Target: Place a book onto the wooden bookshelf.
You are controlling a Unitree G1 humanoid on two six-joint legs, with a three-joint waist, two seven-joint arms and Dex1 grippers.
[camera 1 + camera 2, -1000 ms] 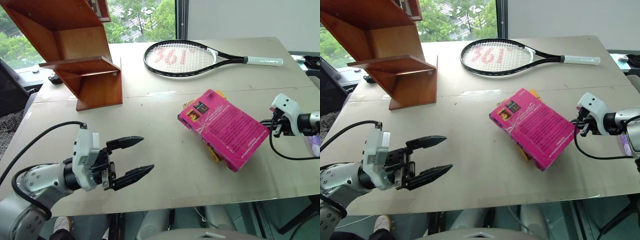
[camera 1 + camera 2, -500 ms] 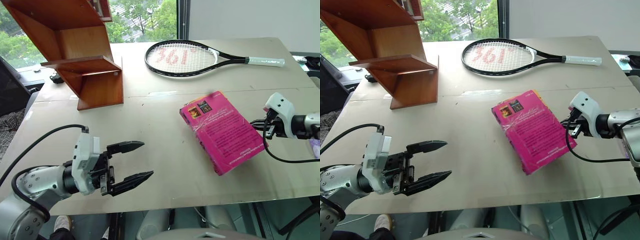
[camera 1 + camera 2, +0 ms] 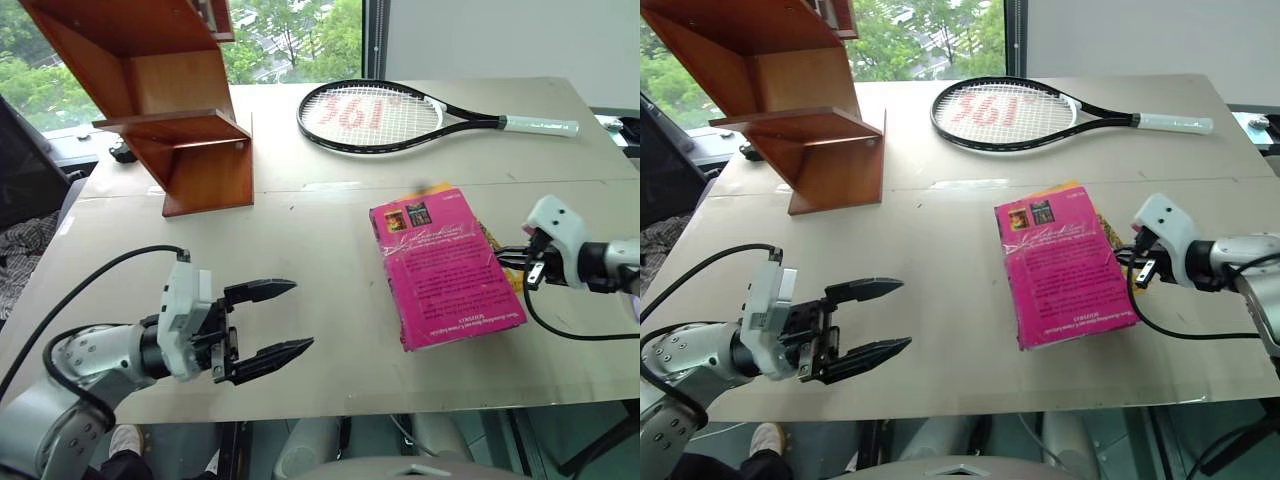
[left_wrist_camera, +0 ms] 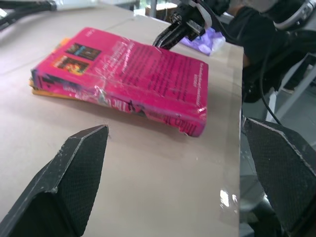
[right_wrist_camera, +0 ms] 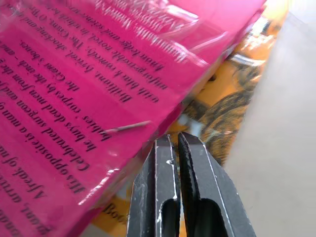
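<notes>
A smooth beige table [image 3: 300,230] viewed from above. The book [image 3: 443,265], a glossy magenta-pink paperback wrapped in crinkled clear film, lies flat on the right side of the table, back cover up with white text and two small dark pictures at its far edge. Its long axis runs away from the robot, tilted slightly, the spine toward the left. It rests on top of a yellow book [image 5: 232,106], whose edge peeks out along its right side. The right gripper [image 5: 177,143], two slim black fingers pressed together and holding nothing, has its tips at the pink book's right edge, just over the yellow cover. The left gripper [image 3: 268,320] hovers over the near left of the table, its textured black wedge-shaped fingers spread wide, empty. The wooden bookshelf [image 3: 170,95], polished reddish-brown with slanted sides and flat tiers, stands at the far left, well apart from the book. A black tennis racket [image 3: 400,108] with a white grip lies flat at the far edge
</notes>
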